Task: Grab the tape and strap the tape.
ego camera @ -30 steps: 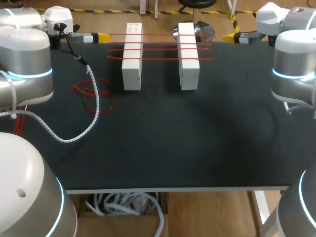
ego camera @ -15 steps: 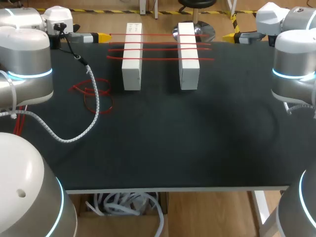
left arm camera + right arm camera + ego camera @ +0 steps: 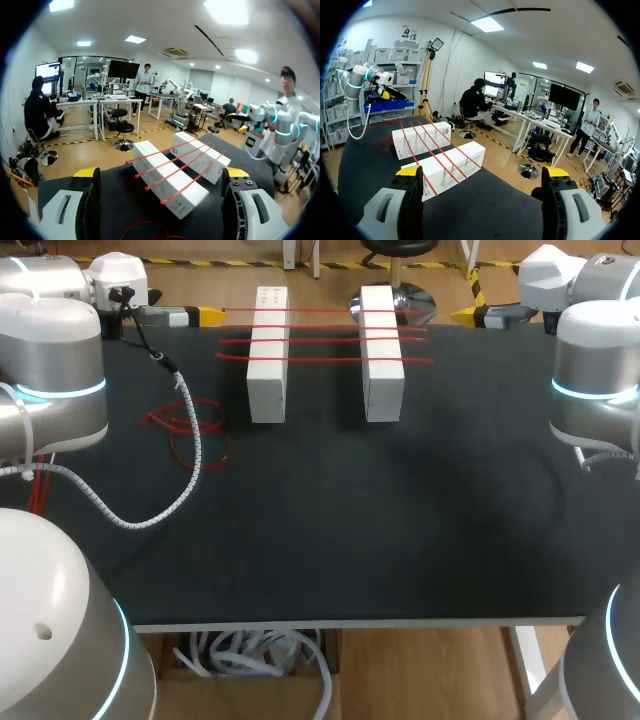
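Observation:
Two white blocks (image 3: 267,355) (image 3: 381,352) stand side by side at the far middle of the black table (image 3: 400,540), with several red straps (image 3: 325,335) stretched across both. A loose tangle of red tape (image 3: 185,430) lies on the table to their left. My left gripper (image 3: 210,314) hangs at the far left edge, open and empty, pointing toward the blocks (image 3: 165,182). My right gripper (image 3: 465,314) is at the far right edge, also open and empty. From the right wrist the blocks (image 3: 447,167) and the loose tape (image 3: 385,142) lie ahead of the fingers.
A white spiral-wrapped cable (image 3: 170,495) from my left arm droops over the table's left part, crossing the loose tape. A box of white cables (image 3: 260,660) sits below the table's near edge.

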Controlling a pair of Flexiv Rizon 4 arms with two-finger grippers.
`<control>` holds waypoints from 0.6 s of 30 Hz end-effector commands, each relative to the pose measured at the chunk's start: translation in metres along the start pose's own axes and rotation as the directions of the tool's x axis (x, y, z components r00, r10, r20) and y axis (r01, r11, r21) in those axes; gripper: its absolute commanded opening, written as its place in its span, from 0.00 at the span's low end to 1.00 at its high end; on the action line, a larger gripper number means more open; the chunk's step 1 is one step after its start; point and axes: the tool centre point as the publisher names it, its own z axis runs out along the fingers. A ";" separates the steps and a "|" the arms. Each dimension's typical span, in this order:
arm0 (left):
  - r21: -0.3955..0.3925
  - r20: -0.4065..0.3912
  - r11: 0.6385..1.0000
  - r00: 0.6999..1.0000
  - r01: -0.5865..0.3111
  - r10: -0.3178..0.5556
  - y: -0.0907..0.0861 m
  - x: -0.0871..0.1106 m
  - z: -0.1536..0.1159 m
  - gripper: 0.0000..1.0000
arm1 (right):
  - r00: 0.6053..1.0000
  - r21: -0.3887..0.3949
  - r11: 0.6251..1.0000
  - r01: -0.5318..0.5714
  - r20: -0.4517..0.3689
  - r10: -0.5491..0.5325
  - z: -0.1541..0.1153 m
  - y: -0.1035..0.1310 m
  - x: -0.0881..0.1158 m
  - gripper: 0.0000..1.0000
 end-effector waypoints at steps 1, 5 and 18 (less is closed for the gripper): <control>0.005 0.001 1.000 1.000 -0.001 0.001 0.001 0.000 0.000 1.00 | 1.000 0.000 1.000 0.000 -0.001 0.000 0.000 0.000 0.000 1.00; 0.005 0.001 1.000 1.000 -0.001 0.001 0.001 0.000 0.000 1.00 | 1.000 0.000 1.000 0.000 -0.001 0.000 0.000 0.000 0.000 1.00; -0.372 0.026 0.823 0.881 -0.429 0.472 0.019 0.010 0.013 1.00 | 1.000 0.000 1.000 0.000 -0.001 0.000 0.000 0.000 0.000 1.00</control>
